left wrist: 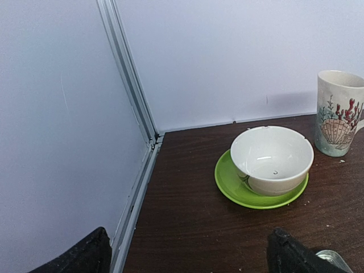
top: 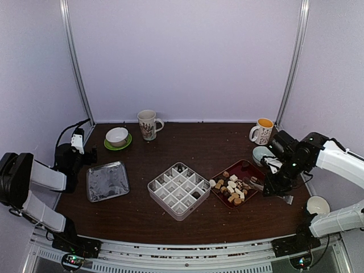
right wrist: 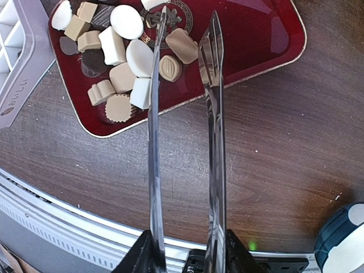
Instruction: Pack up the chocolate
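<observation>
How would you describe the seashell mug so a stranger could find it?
Look along the far edge of the dark brown table, left of centre. Right of the white bowl on its green saucer stands a tall cream ceramic mug printed with a seashell and red coral; the other mug, far right, is orange inside.

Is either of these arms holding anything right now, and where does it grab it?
The right gripper holds the metal tongs by their rear end, tips over the red tray. The left gripper holds nothing.

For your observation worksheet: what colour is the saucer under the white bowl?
Lime green round saucer, clearest in the left wrist view.
</observation>
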`<action>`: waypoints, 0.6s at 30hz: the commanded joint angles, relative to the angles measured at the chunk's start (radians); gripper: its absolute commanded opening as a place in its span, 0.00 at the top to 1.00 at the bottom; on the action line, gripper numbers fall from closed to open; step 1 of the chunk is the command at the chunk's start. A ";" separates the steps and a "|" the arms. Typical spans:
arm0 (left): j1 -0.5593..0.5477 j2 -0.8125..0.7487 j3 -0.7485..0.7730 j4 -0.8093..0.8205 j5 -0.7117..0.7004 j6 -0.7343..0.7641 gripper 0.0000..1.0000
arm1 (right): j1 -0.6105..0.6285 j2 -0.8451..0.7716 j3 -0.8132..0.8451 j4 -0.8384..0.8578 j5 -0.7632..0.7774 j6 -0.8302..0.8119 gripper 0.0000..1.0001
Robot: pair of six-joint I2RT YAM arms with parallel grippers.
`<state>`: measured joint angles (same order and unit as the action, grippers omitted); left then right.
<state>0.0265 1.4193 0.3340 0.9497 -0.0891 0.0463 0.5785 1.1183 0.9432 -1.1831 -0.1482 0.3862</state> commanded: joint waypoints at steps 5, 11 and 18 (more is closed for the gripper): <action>0.009 0.006 -0.001 0.058 0.000 -0.003 0.02 | 0.001 0.052 0.005 0.046 0.019 -0.042 0.62; 0.008 0.006 -0.001 0.057 0.000 -0.003 0.02 | 0.002 0.076 -0.002 0.062 0.009 -0.044 0.61; 0.008 0.006 -0.001 0.058 0.000 -0.004 0.02 | 0.001 0.077 0.035 0.023 0.053 -0.052 0.60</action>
<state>0.0265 1.4193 0.3340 0.9497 -0.0891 0.0463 0.5785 1.1950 0.9428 -1.1366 -0.1471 0.3443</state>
